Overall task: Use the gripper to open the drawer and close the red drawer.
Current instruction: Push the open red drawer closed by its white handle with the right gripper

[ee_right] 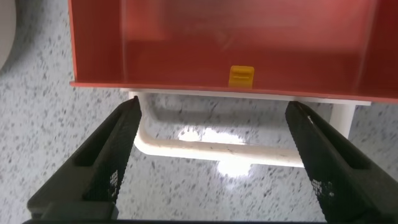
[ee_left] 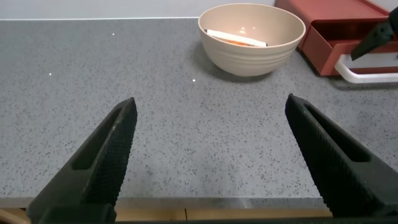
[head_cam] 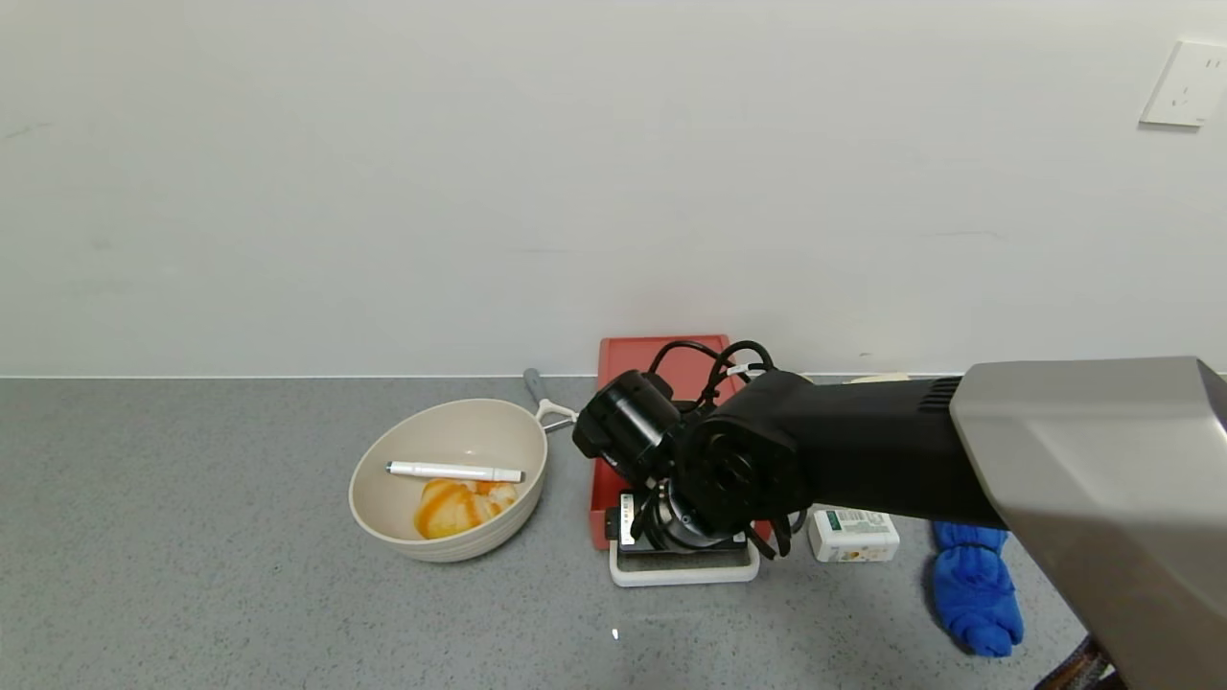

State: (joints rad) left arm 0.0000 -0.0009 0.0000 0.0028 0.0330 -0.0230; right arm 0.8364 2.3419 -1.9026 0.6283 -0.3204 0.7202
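The salmon-red drawer (head_cam: 661, 359) stands at the wall, its tray (head_cam: 602, 498) slid out toward me. The white loop handle (head_cam: 682, 575) lies on the counter at the tray's front. My right gripper (head_cam: 682, 537) hangs over the tray's front end, mostly hidden under its own black wrist. In the right wrist view the gripper (ee_right: 212, 106) is open and empty, its fingers on either side of the handle (ee_right: 211, 149) without touching it. The open tray (ee_right: 217, 43) holds a small yellow piece (ee_right: 242, 76). My left gripper (ee_left: 210, 102) is open and empty over the counter's front edge.
A beige bowl (head_cam: 449, 479) with a white pen (head_cam: 453, 471) and an orange-white thing stands left of the drawer. A grey-handled tool (head_cam: 537, 393) lies behind it. A white box (head_cam: 853, 535) and a blue cloth (head_cam: 976, 589) lie to the right.
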